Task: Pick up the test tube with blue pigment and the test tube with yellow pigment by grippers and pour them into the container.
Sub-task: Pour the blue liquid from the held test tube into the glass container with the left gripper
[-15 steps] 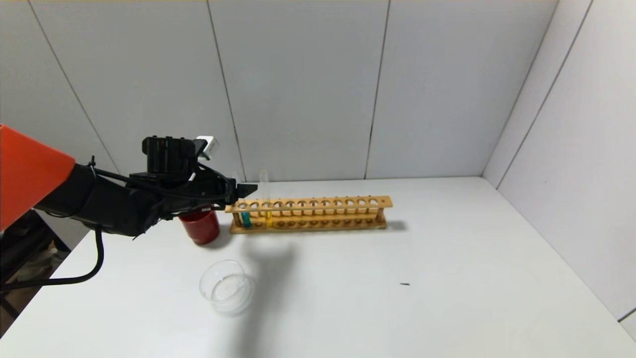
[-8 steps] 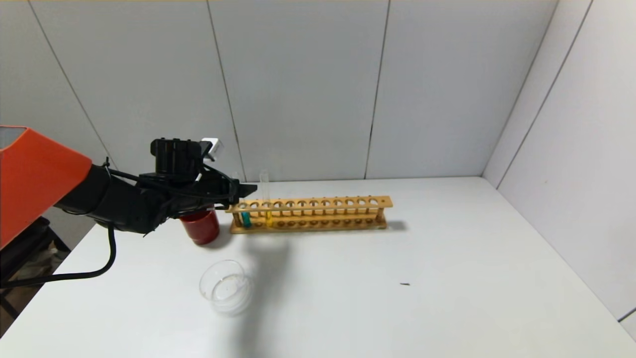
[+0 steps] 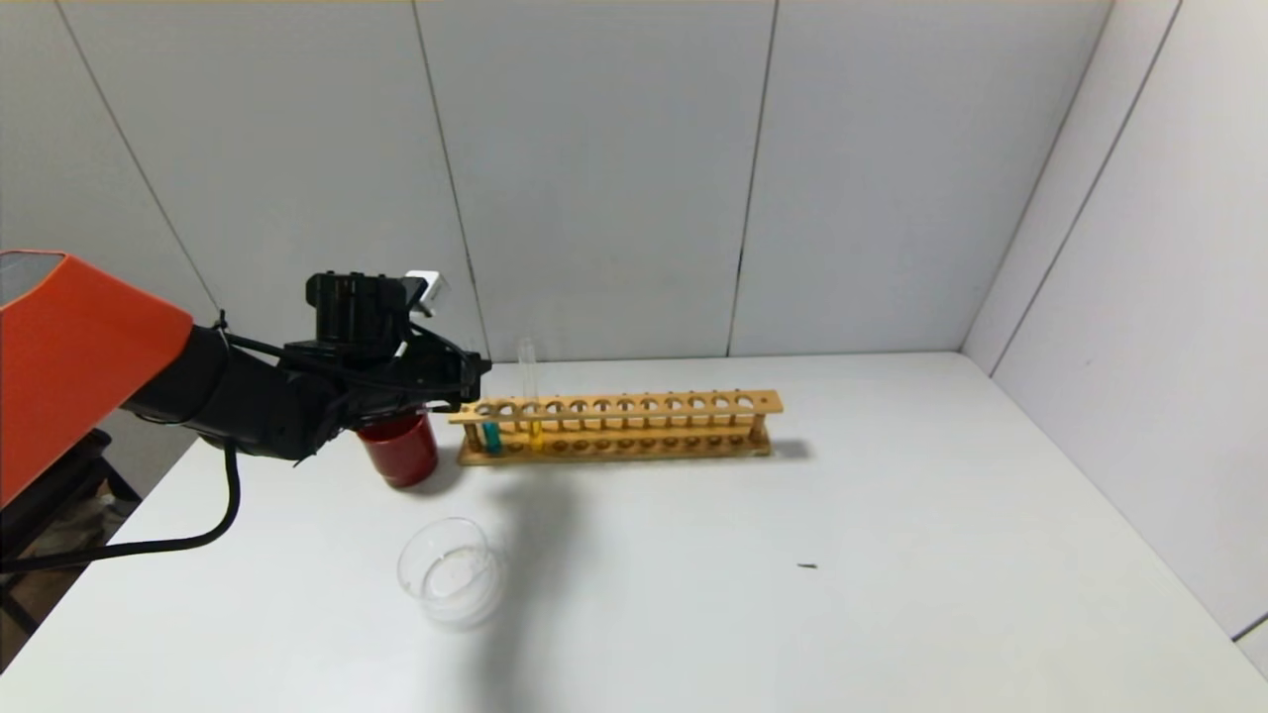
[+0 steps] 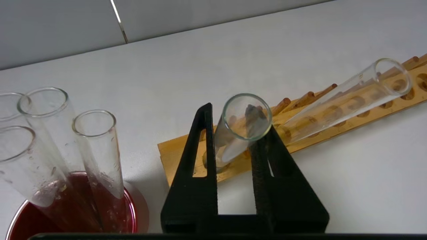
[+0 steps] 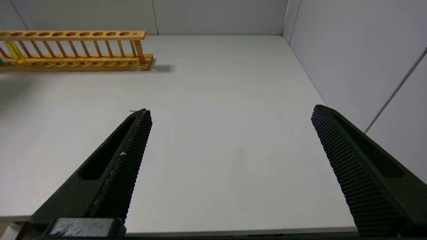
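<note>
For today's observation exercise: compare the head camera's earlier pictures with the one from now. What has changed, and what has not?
The left gripper has moved a little to the right, toward the wooden rack; its fingers close around the test tube with blue pigment. That tube, the test tube with yellow pigment and the container have stayed put.

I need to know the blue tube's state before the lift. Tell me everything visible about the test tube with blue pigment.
The test tube with blue pigment is a slim clear glass tube with an open round rim and a short teal-blue column at its base. It stands in the end hole of the wooden rack, nearest the red cup. The left gripper has a black finger on either side of it just below the rim.
</note>
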Robot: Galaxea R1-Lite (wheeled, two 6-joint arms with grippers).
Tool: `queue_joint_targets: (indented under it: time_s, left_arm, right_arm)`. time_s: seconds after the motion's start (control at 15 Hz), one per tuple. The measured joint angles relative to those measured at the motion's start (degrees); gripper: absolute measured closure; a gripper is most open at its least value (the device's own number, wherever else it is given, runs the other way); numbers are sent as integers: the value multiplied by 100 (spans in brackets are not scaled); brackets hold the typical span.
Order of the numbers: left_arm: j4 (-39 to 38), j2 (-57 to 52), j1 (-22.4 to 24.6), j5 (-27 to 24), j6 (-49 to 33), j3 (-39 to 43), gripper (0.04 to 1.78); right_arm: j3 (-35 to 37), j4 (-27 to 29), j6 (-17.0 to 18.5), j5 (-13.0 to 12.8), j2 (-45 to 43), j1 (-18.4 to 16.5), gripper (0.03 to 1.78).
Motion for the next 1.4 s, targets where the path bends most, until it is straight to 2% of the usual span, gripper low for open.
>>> queue_joint_targets:
  time_s: [0.4, 0.87, 1.13, 1.4]
  left_arm:
    - [268, -384, -45, 126, 33, -154, 150]
    - [1742, -2015, -34, 94, 377, -535, 150]
    - [2669, -3087, 33, 18, 1332, 99, 150]
    - [2619, -3796, 46, -375, 2038, 1293, 150]
  right_arm:
    - [0, 0, 0, -2, 0, 0, 6]
    - [0, 0, 0, 0, 0, 0, 6]
    - [0, -2, 0, 0, 0, 0, 6]
    - [0, 0, 0, -2, 0, 0, 6]
